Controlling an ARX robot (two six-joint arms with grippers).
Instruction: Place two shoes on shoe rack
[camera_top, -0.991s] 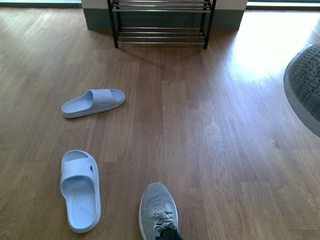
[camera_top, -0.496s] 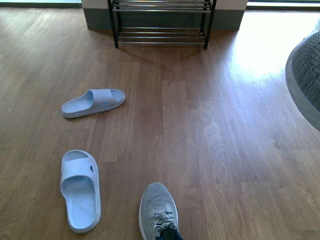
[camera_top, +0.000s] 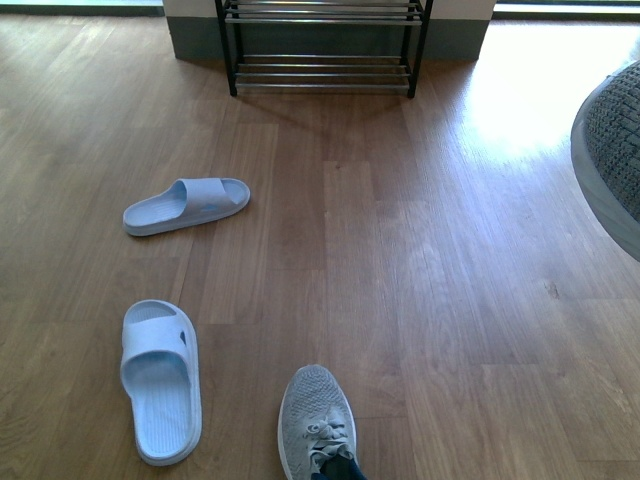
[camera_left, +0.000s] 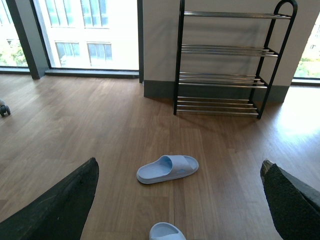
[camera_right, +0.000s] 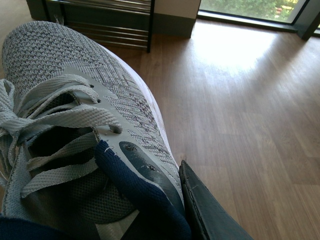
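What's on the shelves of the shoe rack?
Nothing yet. In the left wrist view all four chrome shelves of the shoe rack are bare; the wall shows through them. No shelf is covered.

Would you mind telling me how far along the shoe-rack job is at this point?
Done: nothing yet; the shoe rack shelves in view are bare. In hand: the right claw holds one grey sneaker up off the floor. Left: carry it to the rack, then place a second shoe; the other sneaker, a near blue slide and a far blue slide lie on the floor.
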